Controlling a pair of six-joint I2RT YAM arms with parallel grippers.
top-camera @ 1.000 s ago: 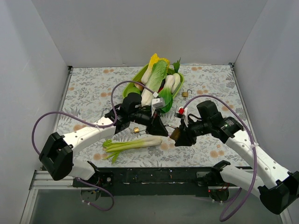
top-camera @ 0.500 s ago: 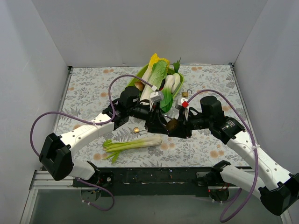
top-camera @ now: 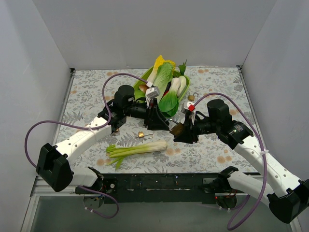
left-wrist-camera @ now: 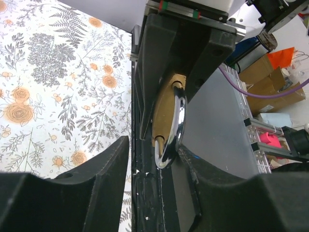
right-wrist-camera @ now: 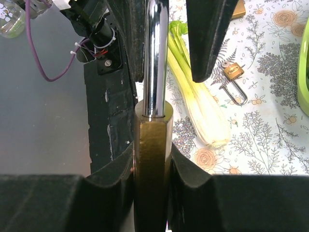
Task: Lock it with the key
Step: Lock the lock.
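Observation:
My right gripper (top-camera: 182, 134) is shut on the body of a brass padlock (top-camera: 176, 129) and holds it above the table. In the right wrist view the brass body (right-wrist-camera: 153, 159) is clamped between my pads, with its chrome shackle (right-wrist-camera: 155, 58) pointing away. My left gripper (top-camera: 163, 122) is open, its two fingers (right-wrist-camera: 212, 34) on either side of the shackle. In the left wrist view the shackle (left-wrist-camera: 174, 125) lies close against my right finger (left-wrist-camera: 227, 193), and the left finger stands apart. A small key shows in a padlock on the cloth in the right wrist view.
A small brass padlock (top-camera: 141, 135) with an open shackle lies on the floral cloth, also in the right wrist view (right-wrist-camera: 233, 72). A leek (top-camera: 137, 149) lies near the front. A green basket (top-camera: 140, 81) of vegetables stands behind. Another small padlock (top-camera: 192, 96) lies right of the basket.
My right gripper has carried the brass padlock up and left toward the middle. My left arm has drawn back and left, its open fingers now around the shackle.

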